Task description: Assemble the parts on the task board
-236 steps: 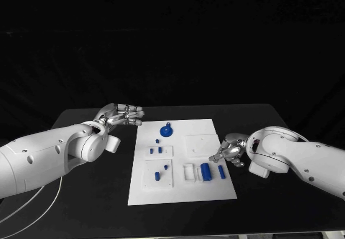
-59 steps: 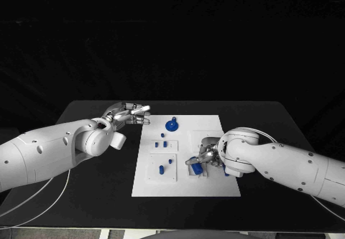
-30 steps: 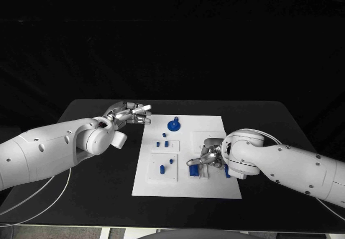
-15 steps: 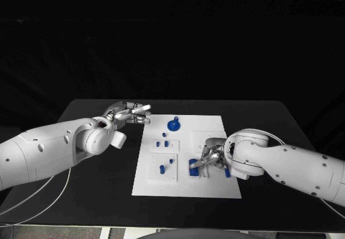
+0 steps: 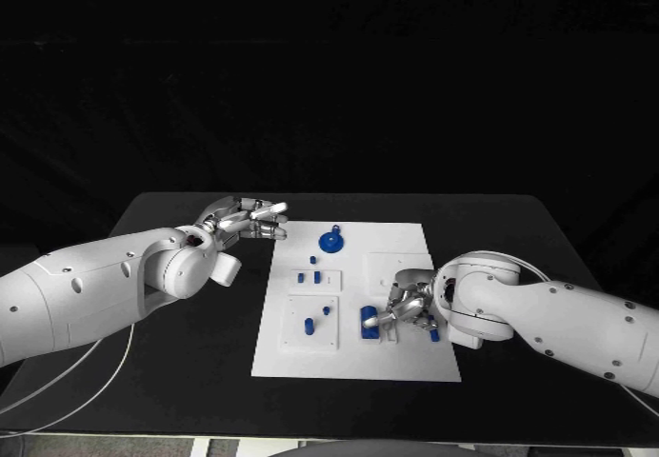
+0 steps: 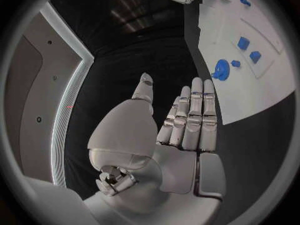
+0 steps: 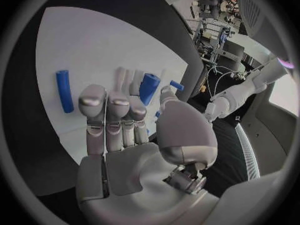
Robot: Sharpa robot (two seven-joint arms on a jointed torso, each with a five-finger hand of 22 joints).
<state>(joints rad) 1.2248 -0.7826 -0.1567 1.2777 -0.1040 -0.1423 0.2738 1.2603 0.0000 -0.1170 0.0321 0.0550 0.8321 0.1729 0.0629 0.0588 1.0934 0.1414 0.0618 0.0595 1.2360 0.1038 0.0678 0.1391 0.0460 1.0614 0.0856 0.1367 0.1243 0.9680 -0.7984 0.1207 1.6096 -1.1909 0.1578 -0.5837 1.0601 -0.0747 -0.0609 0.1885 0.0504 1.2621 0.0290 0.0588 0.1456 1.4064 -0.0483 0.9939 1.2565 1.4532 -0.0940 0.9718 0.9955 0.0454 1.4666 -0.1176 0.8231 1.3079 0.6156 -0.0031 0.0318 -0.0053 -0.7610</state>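
Right hand [image 5: 407, 307] hovers above short blue cylinder [image 5: 369, 319].

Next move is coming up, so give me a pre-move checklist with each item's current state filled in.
1. Left robot hand empty: ok.
2. Right robot hand clear of thick blue cylinder: cannot tell.
3. Cylinder seated in its slot: cannot tell.
4. Thin blue rod lying free on white board: ok.
5. Blue knob unobstructed: ok.
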